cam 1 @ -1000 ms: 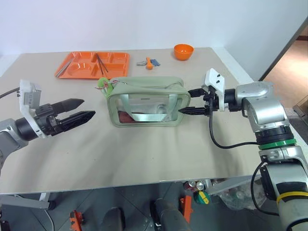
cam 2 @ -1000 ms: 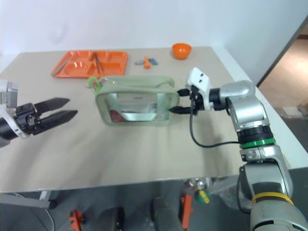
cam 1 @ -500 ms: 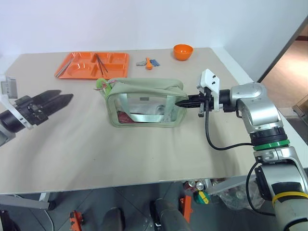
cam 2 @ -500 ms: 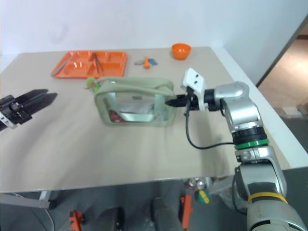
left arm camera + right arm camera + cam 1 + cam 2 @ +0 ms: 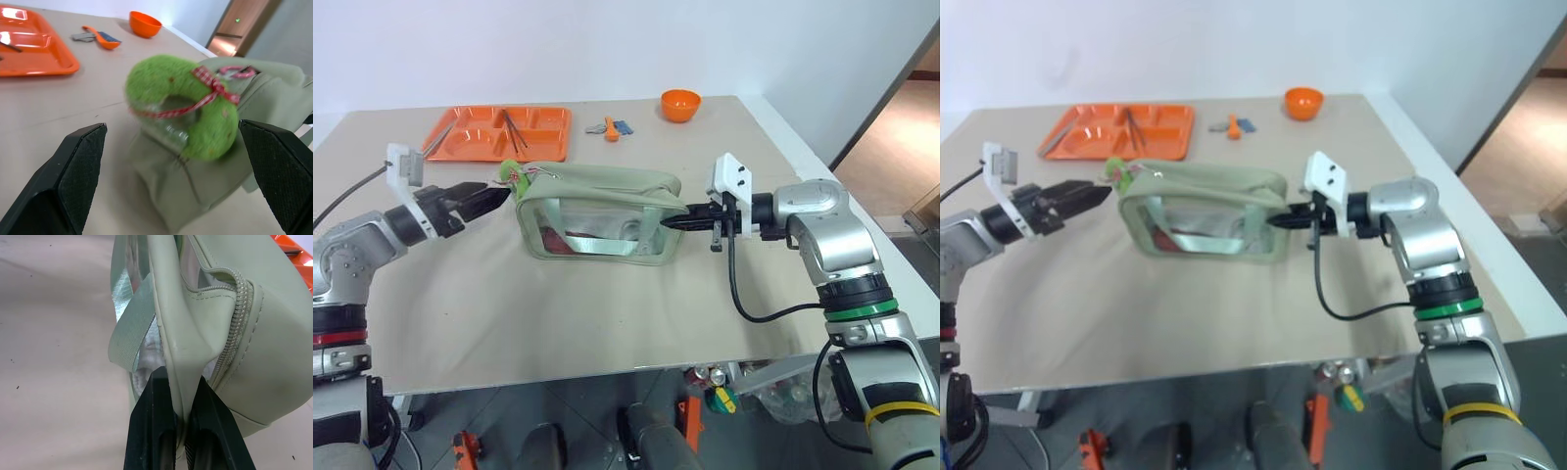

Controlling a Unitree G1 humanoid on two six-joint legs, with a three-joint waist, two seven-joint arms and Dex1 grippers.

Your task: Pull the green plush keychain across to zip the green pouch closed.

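The green pouch (image 5: pixel 592 217) stands mid-table, its clear window facing me and its zipper (image 5: pixel 238 328) running over the top. The green plush keychain (image 5: pixel 514 174), a fuzzy lime ring with a red-and-white cord, sits at the pouch's left top corner. My left gripper (image 5: pixel 502 196) is open and level just left of the keychain; in the left wrist view the ring (image 5: pixel 146 83) lies between and beyond the fingers (image 5: pixel 80 164), apart from them. At the other end, my right gripper (image 5: pixel 672 221) is shut on the pouch's end fabric (image 5: pixel 176 347).
An orange tray (image 5: pixel 460 137) holding utensils lies at the back left. An orange bowl (image 5: pixel 680 103) and a small orange-and-blue tool (image 5: pixel 615 127) sit at the back. The table's right edge runs close behind my right arm.
My right gripper went from open to shut on the pouch's right end. My left gripper moved forward and in, up to the keychain, staying open.
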